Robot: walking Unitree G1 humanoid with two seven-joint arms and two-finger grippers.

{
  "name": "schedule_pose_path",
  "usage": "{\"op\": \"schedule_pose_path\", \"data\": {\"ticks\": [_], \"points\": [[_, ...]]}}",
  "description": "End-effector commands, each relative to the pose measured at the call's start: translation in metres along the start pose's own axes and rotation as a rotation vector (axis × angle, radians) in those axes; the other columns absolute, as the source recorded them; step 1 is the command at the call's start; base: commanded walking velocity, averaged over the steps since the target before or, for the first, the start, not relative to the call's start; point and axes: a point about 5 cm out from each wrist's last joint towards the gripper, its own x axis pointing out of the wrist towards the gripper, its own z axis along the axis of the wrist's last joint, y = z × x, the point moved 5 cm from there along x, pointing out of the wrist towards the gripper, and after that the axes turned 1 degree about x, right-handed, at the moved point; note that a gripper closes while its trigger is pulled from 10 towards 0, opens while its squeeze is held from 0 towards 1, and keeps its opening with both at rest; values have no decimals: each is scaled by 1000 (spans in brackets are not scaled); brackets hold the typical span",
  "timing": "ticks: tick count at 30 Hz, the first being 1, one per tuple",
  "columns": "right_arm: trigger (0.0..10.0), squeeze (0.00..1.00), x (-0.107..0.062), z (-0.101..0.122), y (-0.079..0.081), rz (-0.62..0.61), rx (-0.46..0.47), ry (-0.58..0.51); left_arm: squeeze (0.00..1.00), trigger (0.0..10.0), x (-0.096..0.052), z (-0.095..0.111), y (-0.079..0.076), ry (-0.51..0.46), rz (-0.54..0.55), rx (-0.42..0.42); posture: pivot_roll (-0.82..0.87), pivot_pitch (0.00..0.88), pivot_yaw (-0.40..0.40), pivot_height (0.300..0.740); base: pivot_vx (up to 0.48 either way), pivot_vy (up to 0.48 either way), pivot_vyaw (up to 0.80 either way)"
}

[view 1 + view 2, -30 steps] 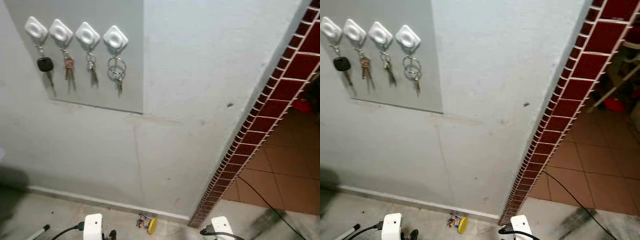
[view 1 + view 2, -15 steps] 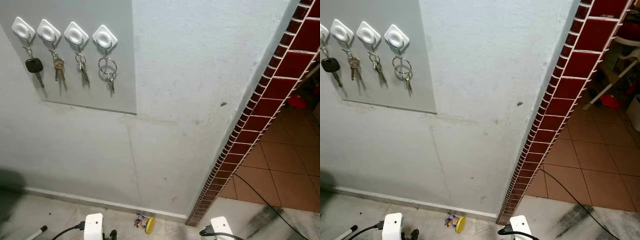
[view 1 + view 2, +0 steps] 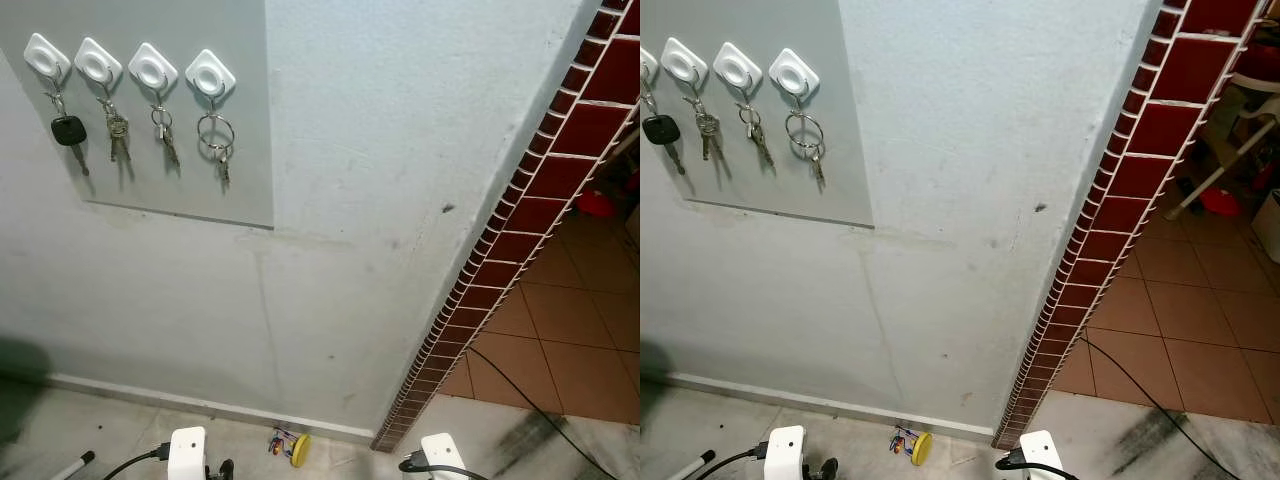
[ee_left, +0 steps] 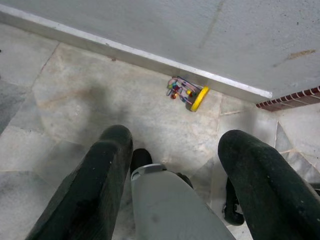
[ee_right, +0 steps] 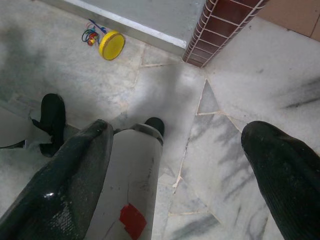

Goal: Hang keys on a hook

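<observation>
Grey marble floor lies below both empty, wide-spread pincers: left pincer, right pincer; keys hang on wall hooks above.

A pale plastered wall stands ahead, marked by a faint vertical crack and a few dark specks. A white skirting strip runs along its foot. The wall's corner is edged with a column of dark red tiles with white grout, narrow ones beside larger ones. Past it lies a terracotta tiled floor crossed by a thin black cable. Near the wall the ground is grey marble paving. On it, just beside the skirting, sits a small toy with a yellow disc and coloured beads on wires.
</observation>
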Motion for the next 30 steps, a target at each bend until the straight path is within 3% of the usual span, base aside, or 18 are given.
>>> {"op": "schedule_pose_path", "data": {"ticks": [1,7,30], "points": [[10000,0,0,-1,-2,-8,-6,7,0,10000,0,-1,2,8,4,6,-80,0,-22,724,0,0,0],[10000,0,0,1,-1,-1,38,-6,0,10000,0,-1,3,9,5,0,-80,0,-21,724,0,0,0],[10000,0,0,0,0,0,48,-5,0,10000,-1,-4,3,15,6,0,-85,0,-16,724,0,0,0]]}}
